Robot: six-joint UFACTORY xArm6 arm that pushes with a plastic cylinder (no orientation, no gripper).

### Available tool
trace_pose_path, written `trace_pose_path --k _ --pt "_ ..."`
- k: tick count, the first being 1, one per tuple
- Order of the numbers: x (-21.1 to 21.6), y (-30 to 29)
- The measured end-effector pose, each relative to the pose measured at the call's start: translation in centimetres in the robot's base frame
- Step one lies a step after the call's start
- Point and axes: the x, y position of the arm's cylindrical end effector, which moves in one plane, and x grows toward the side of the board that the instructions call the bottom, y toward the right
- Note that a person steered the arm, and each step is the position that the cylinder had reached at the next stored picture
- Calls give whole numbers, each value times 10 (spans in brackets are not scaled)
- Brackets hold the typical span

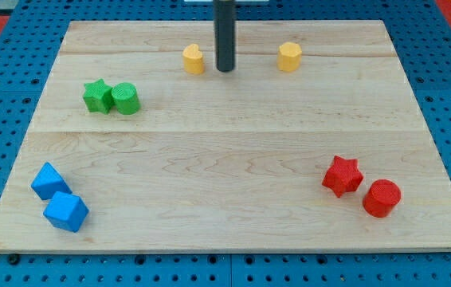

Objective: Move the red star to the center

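The red star (pixel 343 175) lies on the wooden board (pixel 225 151) at the view's lower right, close to a red cylinder (pixel 382 198) just to its lower right. My tip (pixel 225 70) is at the view's top centre, far from the red star. It stands between a yellow heart-like block (pixel 194 59) close on its left and a yellow hexagon (pixel 290 57) further to its right.
A green star (pixel 96 96) and a green cylinder (pixel 125 99) sit side by side at the upper left. Two blue blocks (pixel 50 182) (pixel 66 211) sit together at the lower left corner. A blue pegboard (pixel 449 96) surrounds the board.
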Motion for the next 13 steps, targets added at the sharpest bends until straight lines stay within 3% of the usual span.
trace_pose_path --k 1,2,3,4,7,11,13 --pt "69 70" --pt "117 185" --pt "163 258" --pt "229 293" --pt "231 150" --pt "153 112" --pt "148 33"
